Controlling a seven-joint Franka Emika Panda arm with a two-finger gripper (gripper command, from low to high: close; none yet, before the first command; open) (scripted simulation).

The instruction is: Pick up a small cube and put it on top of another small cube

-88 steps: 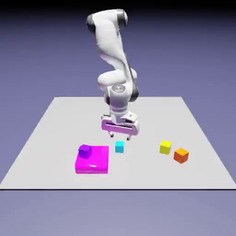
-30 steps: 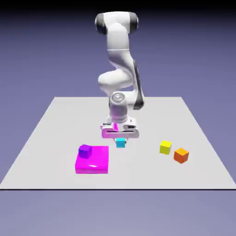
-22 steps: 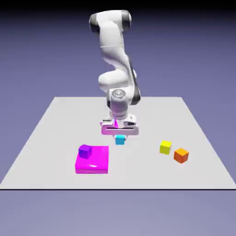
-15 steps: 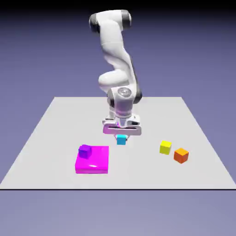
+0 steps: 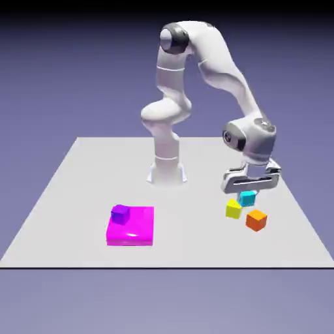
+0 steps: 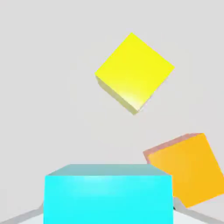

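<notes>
Two fingers clamp a cyan cube by opposite sides above the bench, toward its edge on the exterior view's right, near the yellow cube and orange cube. Small, seemingly light and stiff, the block should tolerate a firm squeeze; its smooth-looking faces could slip, so flat, centred contact on two opposite sides suits it best.

You face the robot across the desk from above, well back, in the exterior view; the hand view looks close along the claw. Both share the cyan, yellow and orange cubes.
</notes>
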